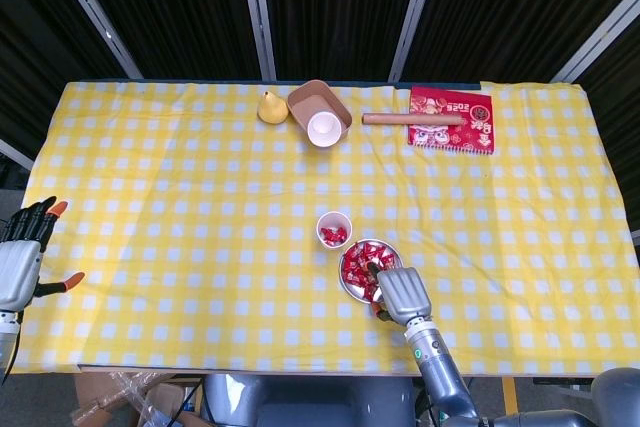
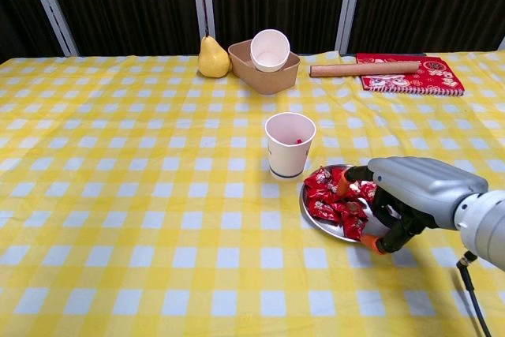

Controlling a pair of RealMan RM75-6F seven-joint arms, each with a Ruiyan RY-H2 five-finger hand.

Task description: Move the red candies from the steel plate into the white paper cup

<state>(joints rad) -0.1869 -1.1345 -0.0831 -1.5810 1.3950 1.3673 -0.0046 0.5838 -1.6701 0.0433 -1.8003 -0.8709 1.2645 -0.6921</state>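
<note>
On the yellow checked cloth, the steel plate sits near the front edge, heaped with red candies, and the white cup stands just beside it, up and to the left, with a few candies already inside. The right hand lies over the plate's right rim, its fingers curled down among the candies; whether they actually pinch one I cannot tell from either view. The left hand hovers at the far left edge of the table, well apart from the plate, its fingers spread and holding nothing. Along the back edge lie a pear, a brown tray with a second white cup tipped on its side in it, a wooden rolling pin, and a red notebook under the pin's right end.
</note>
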